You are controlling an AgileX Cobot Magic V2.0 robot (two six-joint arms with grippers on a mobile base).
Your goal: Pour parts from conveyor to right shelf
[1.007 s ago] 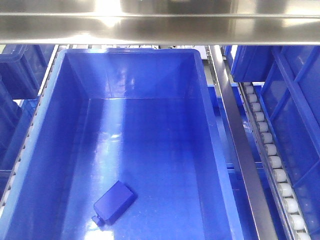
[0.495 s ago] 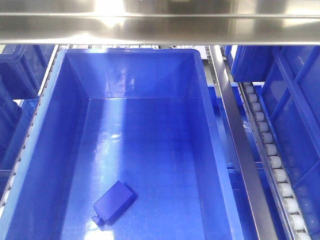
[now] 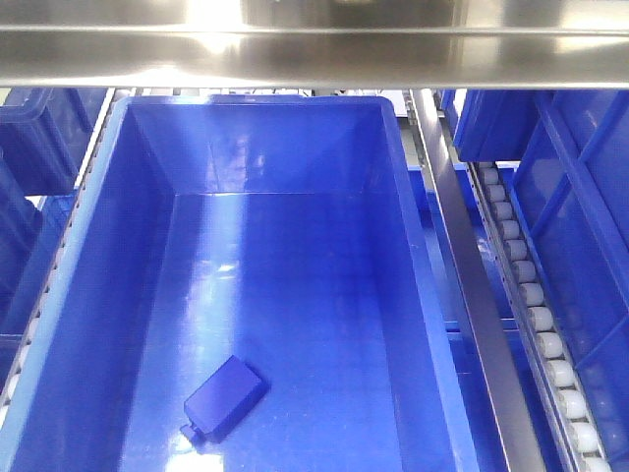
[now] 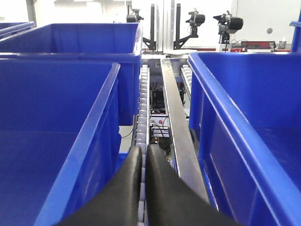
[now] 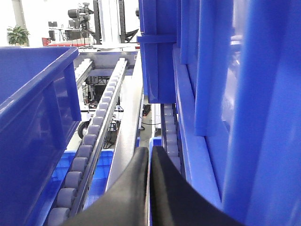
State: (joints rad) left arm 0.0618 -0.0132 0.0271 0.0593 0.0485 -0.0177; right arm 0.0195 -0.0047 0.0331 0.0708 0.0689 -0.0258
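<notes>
Left end effector (image 4: 144, 155) and right end effector (image 5: 150, 155) closed, empty.

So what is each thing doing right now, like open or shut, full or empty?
Left gripper: shut, holding nothing.
Right gripper: shut, holding nothing.
Big blue bin: upright, nearly empty.
Blue block: lying on the bin floor.
Roller track: bare, nothing on it.

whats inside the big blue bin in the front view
One blue part lies on the floor of the blue bin, near its front-left corner. The rest of the floor looks bare; the nearest strip is cut off by the frame.
</notes>
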